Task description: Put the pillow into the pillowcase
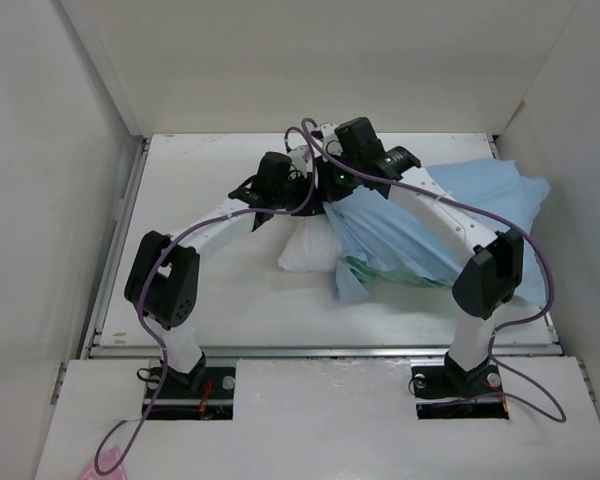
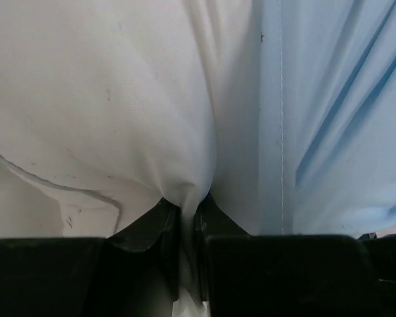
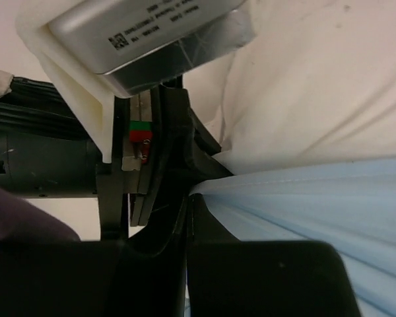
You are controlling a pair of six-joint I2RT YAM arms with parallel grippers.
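Observation:
The white pillow (image 1: pixel 304 250) lies mid-table, its right part under the light blue pillowcase (image 1: pixel 450 215), which spreads to the right with mint-green satin (image 1: pixel 380 270) showing at its near edge. Both grippers meet above the pillow's far end. My left gripper (image 1: pixel 308 200) is shut on a pinched fold of the pillow (image 2: pixel 119 99), with the pillowcase's hem (image 2: pixel 336 119) right beside it. My right gripper (image 1: pixel 330 192) is shut on the pillowcase's edge (image 3: pixel 303 205); the pillow (image 3: pixel 317 86) bulges just above that edge. The pillow's far end is hidden under the arms.
White walls enclose the table on the left (image 1: pixel 40 200), back and right. A metal rail (image 1: pixel 320 350) runs along the table's near edge. In the right wrist view the left arm's wrist camera housing (image 3: pixel 138 33) sits very close to my right gripper (image 3: pixel 188 198).

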